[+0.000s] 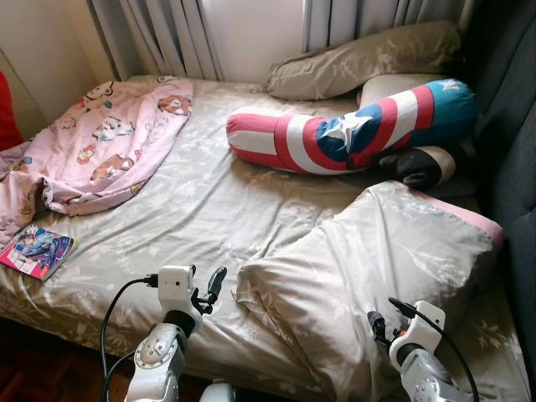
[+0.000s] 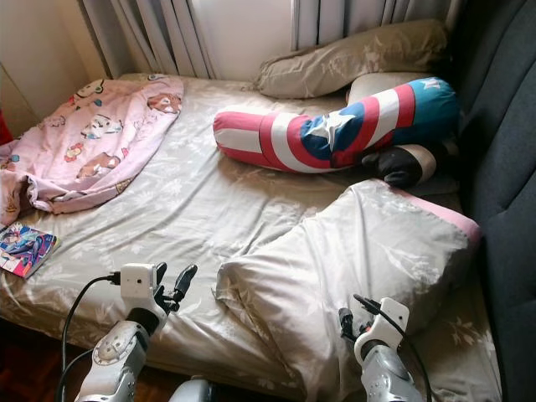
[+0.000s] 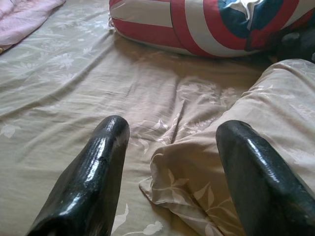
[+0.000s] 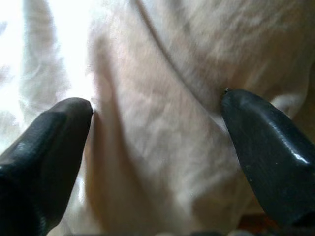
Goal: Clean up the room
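Hovering with jaws spread, the left gripper (image 3: 170, 147) faced the beige pillow's (image 1: 377, 268) near corner on the bed (image 1: 193, 209); the right gripper (image 4: 157, 113), jaws apart, was over the pillow.

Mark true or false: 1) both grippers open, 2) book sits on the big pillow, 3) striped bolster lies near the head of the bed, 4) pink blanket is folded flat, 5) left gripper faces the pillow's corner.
1) True: left gripper and right gripper both open.
2) False: the book lies on the sheet at the bed's left edge, far from the big pillow.
3) True: striped bolster.
4) False: the pink blanket is rumpled.
5) True.
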